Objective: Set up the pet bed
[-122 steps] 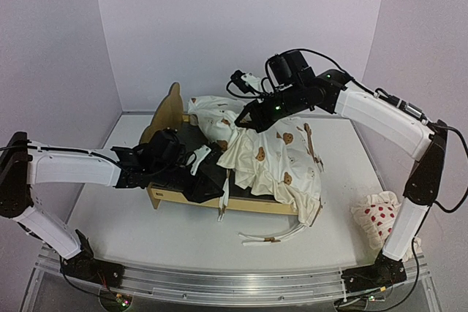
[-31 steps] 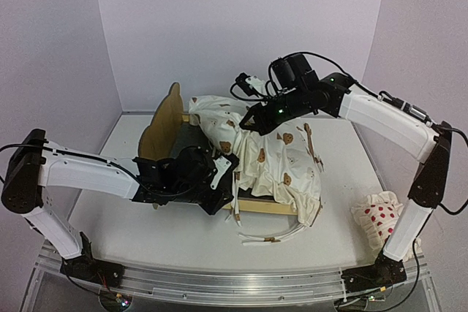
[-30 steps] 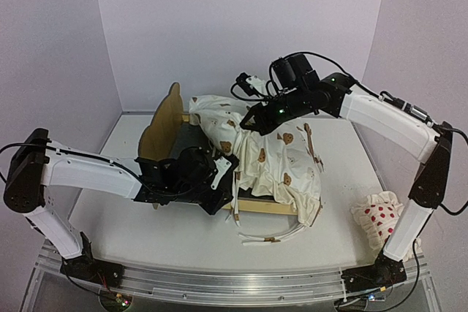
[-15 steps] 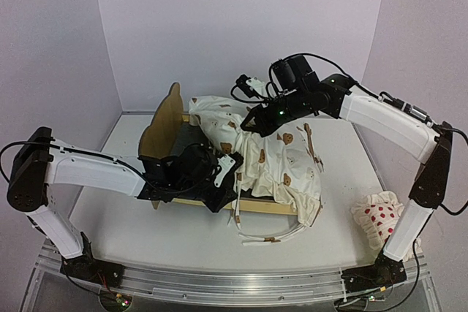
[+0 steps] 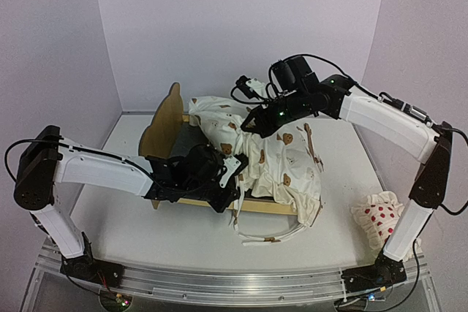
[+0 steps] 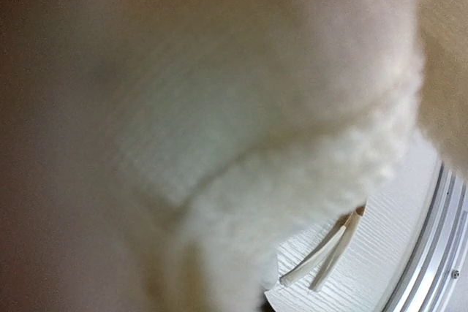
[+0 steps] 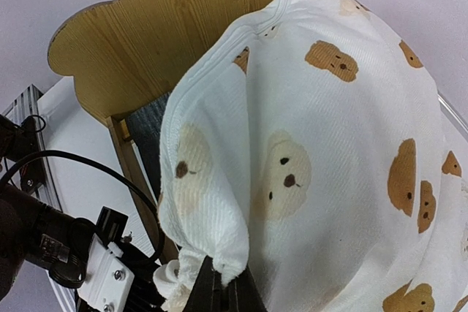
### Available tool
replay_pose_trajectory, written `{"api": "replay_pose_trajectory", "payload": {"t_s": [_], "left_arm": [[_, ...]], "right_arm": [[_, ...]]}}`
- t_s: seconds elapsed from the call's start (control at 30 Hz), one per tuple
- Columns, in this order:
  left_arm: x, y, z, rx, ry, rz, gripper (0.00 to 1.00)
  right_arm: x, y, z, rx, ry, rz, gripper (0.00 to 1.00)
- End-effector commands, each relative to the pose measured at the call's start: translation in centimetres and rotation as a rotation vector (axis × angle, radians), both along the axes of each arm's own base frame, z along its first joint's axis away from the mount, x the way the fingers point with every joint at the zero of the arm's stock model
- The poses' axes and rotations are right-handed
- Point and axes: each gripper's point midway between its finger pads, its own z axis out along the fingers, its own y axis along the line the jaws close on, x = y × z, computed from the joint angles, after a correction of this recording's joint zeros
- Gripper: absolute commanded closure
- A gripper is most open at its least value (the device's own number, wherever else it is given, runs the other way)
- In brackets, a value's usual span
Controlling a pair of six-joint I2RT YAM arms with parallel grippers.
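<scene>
Centre-left of the overhead view, the pet bed (image 5: 162, 123) stands on the table (image 5: 131, 228), with its bear-eared headboard to the left. Its other end is buried under a cream bear-print cushion (image 5: 281, 158) that spills off the right-hand side. The right gripper (image 5: 251, 123) reaches in from the upper right and is clamped on a gathered fold of the cushion above the bed. In the right wrist view its fingertips meet at the bottom edge with cloth bunched between them. The left gripper (image 5: 232, 168) lies low over the bed's near rail, pressed into the cushion's edge. Its wrist view is filled with blurred cream cloth, so whether its jaws are apart or together cannot be told. By its make the bed is judged light, thin, rigid plywood. It would probably slide or tip if the cloth drags on it, and is best held by a side rail or the headboard's top edge. The cushion looks soft and limp, and apt to catch on the rails. Loose ties (image 5: 272, 237) trail on the table just in front of the bed, a snag risk. Open table lies at lower left and upper right. A red-dotted pillow (image 5: 378, 217) sits at lower right, well apart from the bed. Walls close the left, far and right sides.
</scene>
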Motion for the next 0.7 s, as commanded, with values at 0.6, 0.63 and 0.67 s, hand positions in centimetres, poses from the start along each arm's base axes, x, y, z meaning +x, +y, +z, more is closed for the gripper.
{"api": "replay_pose_trajectory", "payload": {"t_s": [0.6, 0.63, 0.67], "left_arm": [[3.3, 6.0, 9.6, -0.008, -0.173, 0.277, 1.00], [3.6, 6.5, 9.9, -0.004, -0.183, 0.297, 1.00], [3.8, 7.1, 10.3, 0.002, -0.193, 0.319, 1.00]], "right_arm": [[-1.1, 1.6, 2.0, 0.123, 0.091, 0.047, 1.00], [-1.1, 1.7, 1.9, 0.132, 0.105, 0.044, 1.00], [-1.1, 1.9, 1.9, 0.139, 0.114, 0.044, 1.00]]}}
